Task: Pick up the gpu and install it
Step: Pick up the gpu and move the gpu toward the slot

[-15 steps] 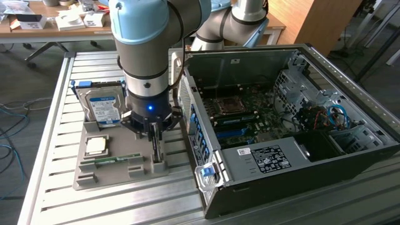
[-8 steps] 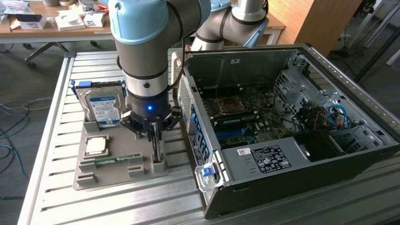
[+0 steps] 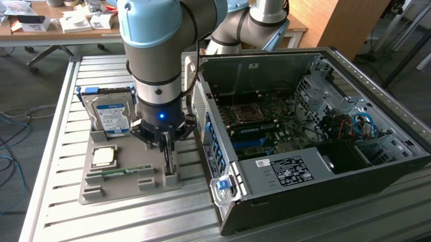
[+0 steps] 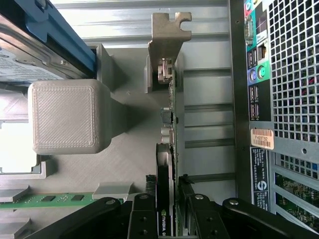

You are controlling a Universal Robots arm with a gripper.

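The gpu (image 4: 164,167) stands on edge in a slot of the grey holder tray (image 3: 128,189). In the wrist view I look along its edge: a dark block on one face, a thin green board beside it, and the pale metal bracket (image 4: 168,35) at the far end. My gripper (image 4: 168,211) straddles the card's near end, and its black fingers (image 4: 142,219) press against both faces. In the exterior view my gripper (image 3: 168,161) points straight down into the tray, just beside the open computer case (image 3: 303,166). The card still sits in its slot.
The tray also holds a silver hard drive (image 3: 111,113) in a blue frame, a square processor chip (image 3: 104,157) and a narrow green memory strip (image 3: 121,171). The case's rear panel (image 4: 284,74) stands close beside the card. The motherboard (image 3: 269,126) lies exposed inside the case.
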